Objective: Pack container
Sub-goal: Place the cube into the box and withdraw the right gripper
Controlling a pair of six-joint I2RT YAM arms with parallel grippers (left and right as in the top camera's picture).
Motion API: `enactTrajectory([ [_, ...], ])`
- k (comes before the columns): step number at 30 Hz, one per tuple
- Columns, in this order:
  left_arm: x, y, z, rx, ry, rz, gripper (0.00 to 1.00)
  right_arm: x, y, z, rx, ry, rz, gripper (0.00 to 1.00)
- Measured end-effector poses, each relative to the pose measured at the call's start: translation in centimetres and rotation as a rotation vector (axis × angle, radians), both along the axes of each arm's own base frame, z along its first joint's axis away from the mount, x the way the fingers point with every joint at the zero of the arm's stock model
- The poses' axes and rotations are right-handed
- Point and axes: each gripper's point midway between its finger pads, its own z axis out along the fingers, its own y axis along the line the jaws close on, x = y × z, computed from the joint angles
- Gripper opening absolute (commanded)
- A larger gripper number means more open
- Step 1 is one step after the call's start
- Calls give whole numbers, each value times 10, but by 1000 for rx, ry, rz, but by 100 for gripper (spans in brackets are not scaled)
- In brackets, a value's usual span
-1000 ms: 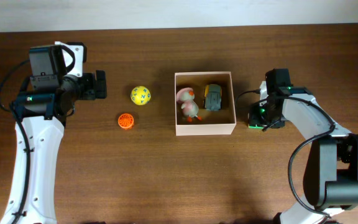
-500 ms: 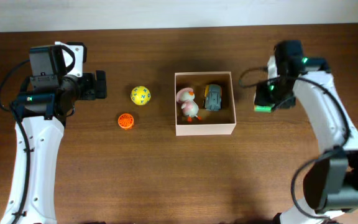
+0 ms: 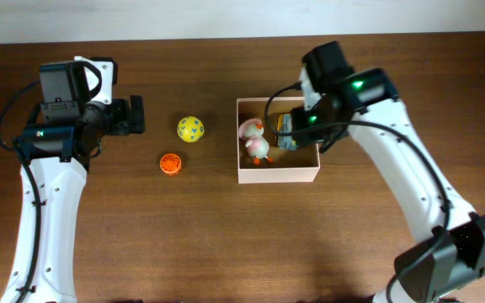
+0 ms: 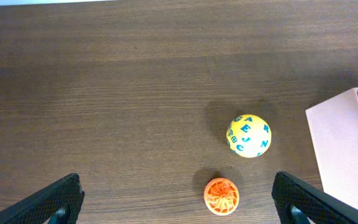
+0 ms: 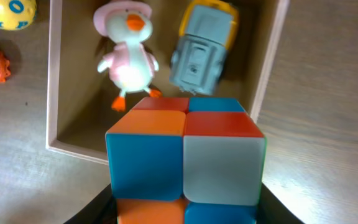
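Dark wooden table [image 3: 226, 244]: a puzzle cube [image 5: 185, 158] hangs over the container [image 3: 278, 175].
The right gripper [image 3: 303, 124] is clenched on the cube above the box's right side; the box sits mid-table holding a pink duck [image 3: 255, 139] and a grey-yellow truck [image 3: 288, 132]. The left gripper [image 3: 135, 115] is spread wide and empty, facing the yellow letter ball [image 4: 248, 135] and a small ribbed orange toy [image 4: 221, 195]. Released here, the cube may catch the wall or land on the truck and tip out.
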Motion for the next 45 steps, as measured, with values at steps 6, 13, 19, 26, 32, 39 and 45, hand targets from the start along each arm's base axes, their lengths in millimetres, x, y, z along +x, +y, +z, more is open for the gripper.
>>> enactTrajectory([
  [6,0,0,0,0,0,0,99,-6,2,-52,-10,75,-34,37],
  [13,0,0,0,0,0,0,99,-5,14,-71,26,66,-30,37],
  [19,0,0,0,0,0,0,99,-10,35,-70,39,53,15,37],
  [26,0,0,0,0,0,0,99,-13,44,-82,27,78,35,57],
  [32,0,0,0,0,2,0,99,-9,41,-89,-5,76,35,67],
  [39,0,0,0,-1,3,-1,99,19,38,-40,-40,-41,16,75],
  [45,4,-19,6,-81,-29,-77,99,34,8,40,-51,-150,-57,82],
])
